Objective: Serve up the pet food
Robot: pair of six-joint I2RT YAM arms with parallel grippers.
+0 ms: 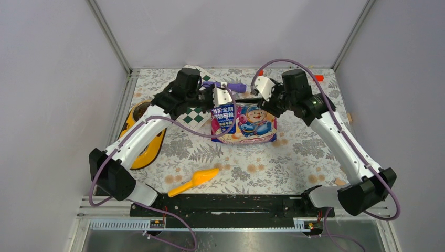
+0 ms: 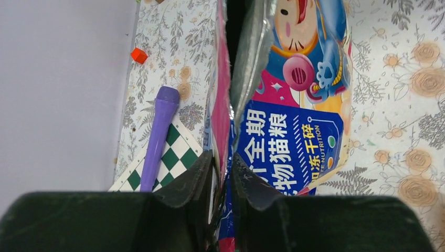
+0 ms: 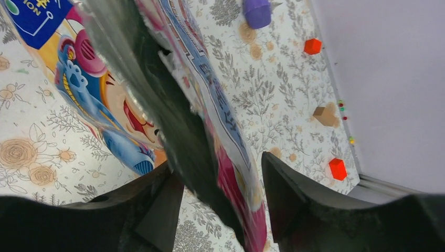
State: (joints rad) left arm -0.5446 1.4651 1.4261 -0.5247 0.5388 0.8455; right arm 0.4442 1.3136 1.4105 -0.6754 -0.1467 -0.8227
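**Q:** Where is the bag?

**A:** The bag of pet food [image 1: 244, 123] is at the middle of the worktop [image 1: 294, 157], printed face toward my bases, with both my wrists at its top edge. I can't see any pellets from here.

**Q:** How do you expect it to handle?

**A:** I judge it soft and slippery: glossy film with loose food inside that will slump and shift when tilted. It isn't fragile, but the film could slide out of a weak pinch or tear at a corner. The top looks parted, with a dark gap between the two sheets in my left wrist view, so a careless tip could spill it.

**Q:** Where should you take hold?

**A:** On the flat film along the top edge, one end for each arm, not on the puffy belly. My left gripper [image 2: 223, 160] is pressed together on that edge at its left end, though I can't tell if it has one sheet or both. My right gripper [image 3: 216, 164] is spread, straddling the other end with a gap on one side, so it's pinching nothing.

**Q:** And round about?

**A:** The orange scoop [image 1: 195, 181] lies near my bases, and the yellow feeder [image 1: 148, 156] is under my left arm. A purple toy microphone lies across a checkered board [image 2: 178, 157] behind the bag.
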